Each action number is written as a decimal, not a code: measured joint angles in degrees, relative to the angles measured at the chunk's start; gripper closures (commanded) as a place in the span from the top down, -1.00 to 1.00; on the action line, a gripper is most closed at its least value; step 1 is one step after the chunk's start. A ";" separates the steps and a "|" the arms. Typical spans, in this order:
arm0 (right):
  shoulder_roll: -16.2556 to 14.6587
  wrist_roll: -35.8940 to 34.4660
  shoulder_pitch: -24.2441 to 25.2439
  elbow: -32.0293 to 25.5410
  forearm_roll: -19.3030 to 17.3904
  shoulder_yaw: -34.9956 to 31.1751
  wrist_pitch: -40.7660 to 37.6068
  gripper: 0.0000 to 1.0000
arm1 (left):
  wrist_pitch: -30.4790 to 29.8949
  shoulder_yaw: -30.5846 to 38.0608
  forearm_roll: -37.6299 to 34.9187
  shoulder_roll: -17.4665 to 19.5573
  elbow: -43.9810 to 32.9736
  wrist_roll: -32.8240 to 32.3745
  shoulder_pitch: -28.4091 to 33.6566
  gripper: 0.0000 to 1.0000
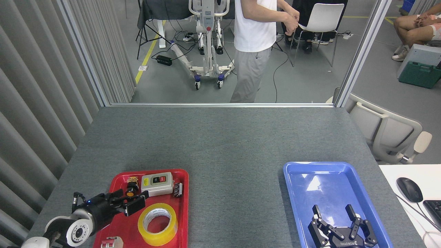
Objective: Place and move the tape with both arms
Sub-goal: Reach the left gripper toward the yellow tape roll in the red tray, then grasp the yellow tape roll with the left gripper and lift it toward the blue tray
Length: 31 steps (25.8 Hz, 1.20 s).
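Grey felt-topped table (pixel 220 144) inside a partitioned bay, slatted wall on the left, open workshop floor beyond the far edge; near to far as follows.

Nearest, bottom right: right end effector (pixel 336 212) hangs over the blue tray (pixel 293 179), fingers spread apart, nothing between them; its wrist is cut off by the bottom edge; the tray holds nothing that shows.

Bottom left: left end effector (pixel 132 203) reaches sideways over the red tray (pixel 184 193), tips just beside the tape (pixel 157 219); seen side-on and dark, so cannot tell how far apart the fingers stand, nor whether a tip touches the roll; it has no visible hold on anything.

The tape lies flat in the red tray, white core up, near edge close to the frame bottom; judgement: task barely begun, roll not yet grasped or lifted; the pick-up, any hand-over between arms and the placing, probably into the blue tray, all remain.

Further in the same tray: a grey switch box (pixel 157 184), a small black-and-orange push button (pixel 130 190), a small dark part (pixel 177 189); a white-and-red piece (pixel 112 242) at the tray's near end is half cut off, not identifiable.

Right margin: a mouse (pixel 409 189) on a white desk, keyboard clipped by the frame.

Far: a standing person (pixel 255 34) in a white shirt, head out of frame; a white chair (pixel 322 20); a seated person's legs at top right.
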 measured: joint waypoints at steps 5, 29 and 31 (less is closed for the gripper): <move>0.05 -0.01 0.00 0.01 0.03 0.00 -0.11 1.00 | 0.27 -1.50 -0.20 1.05 1.26 -3.57 -1.54 0.99; -0.78 0.03 -0.67 0.28 -0.29 0.00 -0.11 1.00 | 1.55 -21.84 -0.61 7.43 14.85 -13.62 -14.15 0.98; -0.80 -0.08 -0.69 0.28 -0.38 0.00 -0.08 1.00 | 1.58 -23.18 -0.58 7.40 15.31 -13.76 -15.00 0.98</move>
